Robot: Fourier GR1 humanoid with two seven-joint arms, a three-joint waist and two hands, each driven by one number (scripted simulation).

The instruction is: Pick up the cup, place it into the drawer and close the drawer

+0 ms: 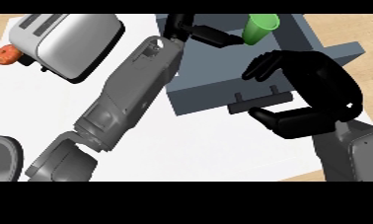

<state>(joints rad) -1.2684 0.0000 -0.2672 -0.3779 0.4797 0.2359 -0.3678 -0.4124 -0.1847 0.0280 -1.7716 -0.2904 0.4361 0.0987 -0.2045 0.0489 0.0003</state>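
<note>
Left hand [207, 34] has the green cup [260, 28]: fingers reach in from about 9 o'clock of the cup and close on its lower end. The exact contact is partly hidden, so I read it as a pinch rather than a full wrap.

Cup sits at roughly 1 o'clock in view, over the far end of the open grey-blue drawer [211, 77], tilted, long axis running about 1 o'clock to 7 o'clock, mouth end up and away. Looks like it hangs above the drawer cavity near the back wall, not yet resting inside; can't tell the height from this angle.

Right hand [320, 94] is at 3 o'clock, well apart from the cup, fingers curled in an open claw with thumb below, holding nothing. It hovers just beside the drawer front and its handle [256, 101], fingers above the handle, thumb just past it at 5 o'clock of it.

Key relation: cup is straight over the drawer, so the release only needs a drop. The right hand is the nearer one to the handle, so closing is its job: push from 5 o'clock toward 11 o'clock. The left forearm [131, 94] lies across the table [204, 149] along the drawer's left side and must clear first.
</note>
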